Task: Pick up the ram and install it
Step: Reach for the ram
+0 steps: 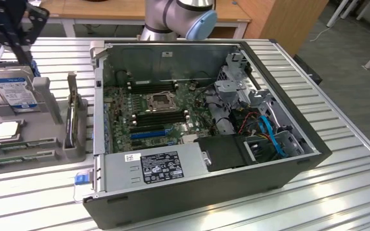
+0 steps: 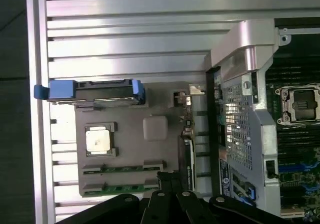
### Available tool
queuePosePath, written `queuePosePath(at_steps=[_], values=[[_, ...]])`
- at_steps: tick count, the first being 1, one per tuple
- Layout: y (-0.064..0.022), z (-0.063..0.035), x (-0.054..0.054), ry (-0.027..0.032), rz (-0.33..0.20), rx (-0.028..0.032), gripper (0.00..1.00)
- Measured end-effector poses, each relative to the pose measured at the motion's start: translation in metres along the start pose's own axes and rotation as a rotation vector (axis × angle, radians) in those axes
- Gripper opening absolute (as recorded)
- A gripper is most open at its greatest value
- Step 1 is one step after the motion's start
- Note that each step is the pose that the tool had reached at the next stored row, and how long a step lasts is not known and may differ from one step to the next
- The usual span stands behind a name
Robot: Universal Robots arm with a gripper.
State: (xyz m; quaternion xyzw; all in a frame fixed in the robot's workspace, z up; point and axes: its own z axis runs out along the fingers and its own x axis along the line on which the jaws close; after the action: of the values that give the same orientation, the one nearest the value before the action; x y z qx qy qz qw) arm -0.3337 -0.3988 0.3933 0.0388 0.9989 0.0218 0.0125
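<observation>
Hand (image 2: pixel 172 184): clenched, gripping nothing, hanging over the grey holder (image 2: pixel 130 114).
Ram (image 2: pixel 125 168): lying in the holder's slot, beside the case (image 1: pixel 191 202).
Relation: ram sitting just below the hand, long axis pointing caseward.

Arm (image 1: pixel 162 14): round tube segments, smooth silver-grey metal.
Joint cap (image 1: pixel 201 24): light blue rounded disc closing a joint housing.
Jaws: matt black, built of flat linkage bars set side by side.
Pivot screws (image 2: pixel 160 195): round, silver, one at each bar's end.
Tool frame (image 1: pixel 8 29): black angular bars.
</observation>
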Motion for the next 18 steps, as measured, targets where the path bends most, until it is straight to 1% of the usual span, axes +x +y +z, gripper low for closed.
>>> queuePosePath(at_steps=[8,18], values=[[-0.0028,-0.001,0.036,0.0001,0.0,0.0,0.11],[-0.0029,-0.001,0.037,-0.0007,0.0,0.0091,0.11]])
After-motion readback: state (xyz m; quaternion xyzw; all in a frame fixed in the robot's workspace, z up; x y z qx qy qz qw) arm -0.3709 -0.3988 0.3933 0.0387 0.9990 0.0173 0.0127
